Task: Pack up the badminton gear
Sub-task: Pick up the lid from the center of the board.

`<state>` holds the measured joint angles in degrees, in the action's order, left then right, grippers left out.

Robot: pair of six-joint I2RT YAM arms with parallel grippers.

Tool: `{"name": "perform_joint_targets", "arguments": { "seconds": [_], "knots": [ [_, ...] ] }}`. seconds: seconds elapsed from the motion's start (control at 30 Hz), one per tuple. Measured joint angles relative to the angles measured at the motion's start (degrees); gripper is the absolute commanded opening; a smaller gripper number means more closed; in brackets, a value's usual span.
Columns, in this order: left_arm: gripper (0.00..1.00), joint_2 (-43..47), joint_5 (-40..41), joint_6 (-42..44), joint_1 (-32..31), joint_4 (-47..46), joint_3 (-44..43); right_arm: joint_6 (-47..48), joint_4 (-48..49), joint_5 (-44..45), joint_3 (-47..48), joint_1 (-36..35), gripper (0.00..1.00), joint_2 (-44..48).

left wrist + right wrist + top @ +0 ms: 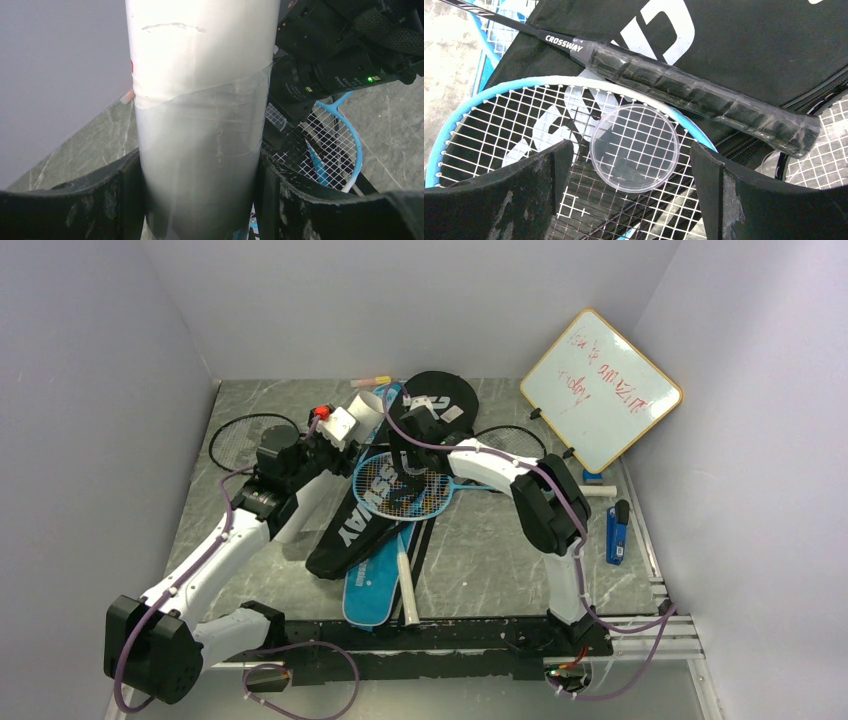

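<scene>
My left gripper (200,200) is shut on the long white tube (200,100), a finger pressing each side, held up at the back left (352,418). My right gripper (631,175) hangs open just above the light-blue racket (514,85), whose head lies on the black bag (365,515). A clear round lid (634,147) rests on the strings between the fingers, apart from both. A black racket's wrapped handle (704,102) lies across the same black bag (749,40). The blue bag (372,590) sticks out beneath, toward the front.
A black racket head (250,440) lies at the back left and another (512,440) just right of my right gripper (415,440). The orange-rimmed whiteboard (600,390) leans at the back right, with a blue object (617,532) on the table below it.
</scene>
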<state>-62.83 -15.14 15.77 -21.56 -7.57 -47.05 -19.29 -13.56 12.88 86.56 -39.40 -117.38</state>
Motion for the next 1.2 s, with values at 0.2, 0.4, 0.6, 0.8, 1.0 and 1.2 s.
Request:
{"name": "perform_joint_targets", "arguments": {
  "seconds": [0.2,0.4,0.6,0.8,1.0,1.2],
  "knots": [
    [0.50,0.00,0.00,0.00,0.00,0.00,0.00,-0.31,-0.02,-0.92,0.00,0.17,0.85,-0.70],
    [0.50,0.00,0.00,0.00,0.00,0.02,0.00,-0.46,0.00,-1.25,0.00,0.26,0.78,-1.46],
    [0.50,0.00,0.00,0.02,0.00,0.11,0.00,-0.44,-0.02,-1.22,0.00,0.26,0.71,-1.68],
    [0.50,0.00,0.00,0.00,0.02,0.11,0.00,-0.44,-0.07,-1.18,0.00,0.28,0.71,-1.68],
    [0.50,0.00,-0.04,0.02,0.00,0.11,0.00,-0.37,-0.17,-1.70,-1.68,0.31,0.71,0.90],
    [0.50,0.00,-0.52,0.02,0.00,0.11,0.00,-0.44,-0.74,-4.42,-5.35,0.35,0.71,11.91]
  ]
}}
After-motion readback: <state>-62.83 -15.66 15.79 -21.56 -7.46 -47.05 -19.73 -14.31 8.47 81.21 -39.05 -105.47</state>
